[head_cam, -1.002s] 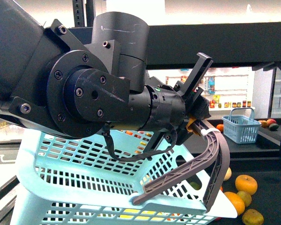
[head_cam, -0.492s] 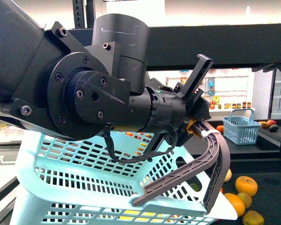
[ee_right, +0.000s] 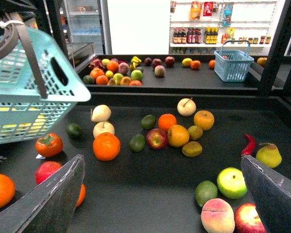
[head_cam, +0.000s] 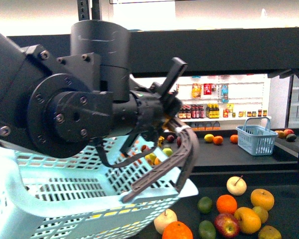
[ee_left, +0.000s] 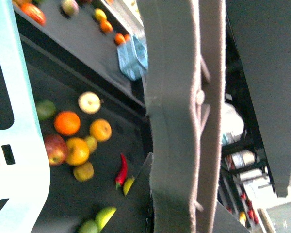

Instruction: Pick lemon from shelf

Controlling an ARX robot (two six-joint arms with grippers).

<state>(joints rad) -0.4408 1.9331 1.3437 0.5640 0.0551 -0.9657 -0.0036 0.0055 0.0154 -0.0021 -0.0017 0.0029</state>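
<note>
While my left gripper [head_cam: 175,130] stays clamped on the basket handle [head_cam: 162,172], my right gripper [ee_right: 165,194] hangs with fingers apart over the shelf [ee_right: 150,204]; a lemon [ee_right: 186,62] lies far back.

Left arm [head_cam: 65,114]: hides much of the shelf [head_cam: 229,47] from us. Basket [head_cam: 65,199]: cut off at frame edge. Left gripper [head_cam: 164,117]: we can make out its jaws. Bottles [head_cam: 212,110]: labels too small for us to read.
</note>
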